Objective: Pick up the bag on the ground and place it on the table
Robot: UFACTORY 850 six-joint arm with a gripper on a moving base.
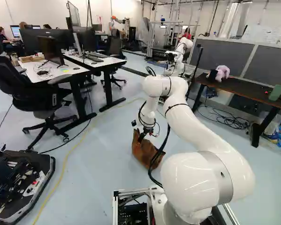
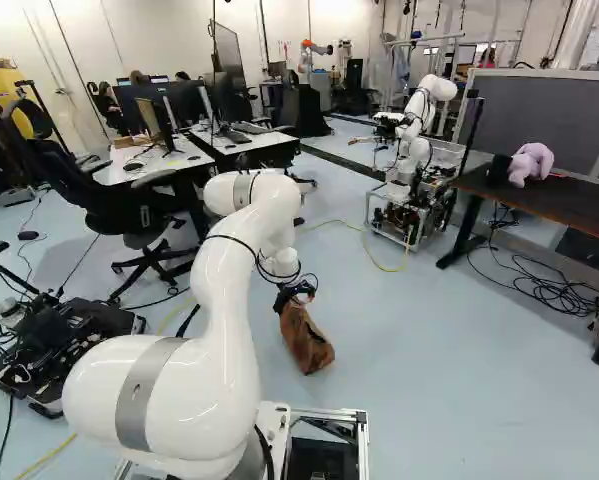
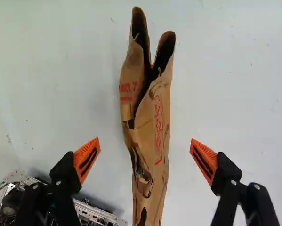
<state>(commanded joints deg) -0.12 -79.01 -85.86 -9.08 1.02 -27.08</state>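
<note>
While the pincer (image 1: pixel 143 136) gapes, the bag (image 3: pixel 151 141) lies between its fingers (image 3: pixel 87 160).

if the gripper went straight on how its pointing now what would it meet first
Most likely the brown paper bag, lined up between the open fingers of the gripper, with floor beyond. How deep the gap is remains hard to judge.

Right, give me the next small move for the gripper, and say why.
I would close the gripper gently on the bag. Its orange pads stand apart on opposite sides of the bag, with a gap showing on each side, and in both base views the gripper is down at the bag's upper end, so closing looks likely to catch it.
</note>
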